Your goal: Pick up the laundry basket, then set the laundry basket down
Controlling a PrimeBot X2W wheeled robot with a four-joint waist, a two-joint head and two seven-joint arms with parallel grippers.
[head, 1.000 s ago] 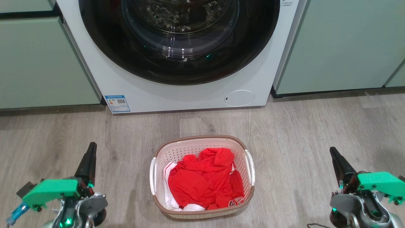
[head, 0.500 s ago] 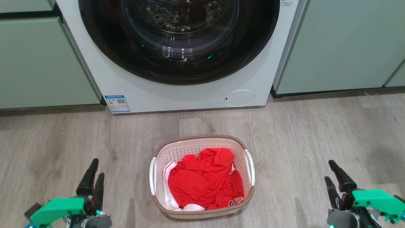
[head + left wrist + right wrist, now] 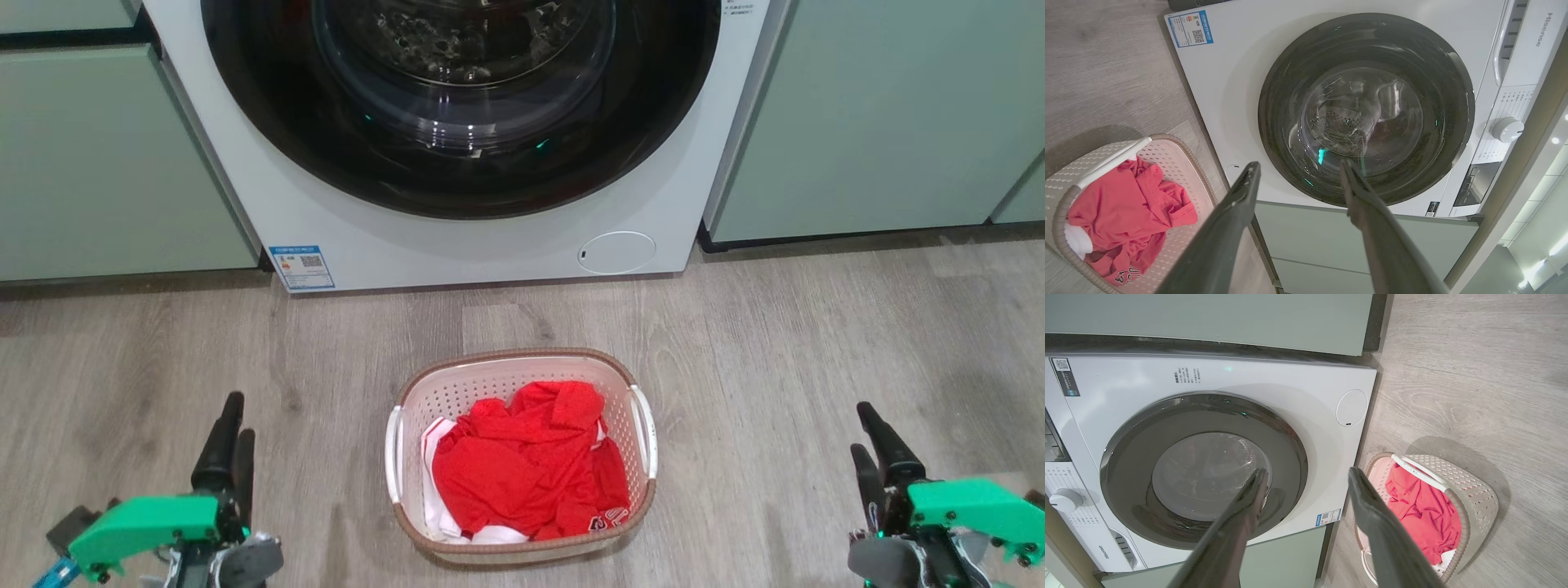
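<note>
Flanking laundry basket point(image 3: 522, 357): open floor point(image 3: 326, 343).

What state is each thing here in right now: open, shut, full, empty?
Laundry basket: upright on the floor, holding clothes, not gripped.
Red garment: crumpled inside the basket.
Washing machine door: shut.
Left end effector: open, empty.
Right end effector: open, empty.
Cabinet doors: shut.
</note>
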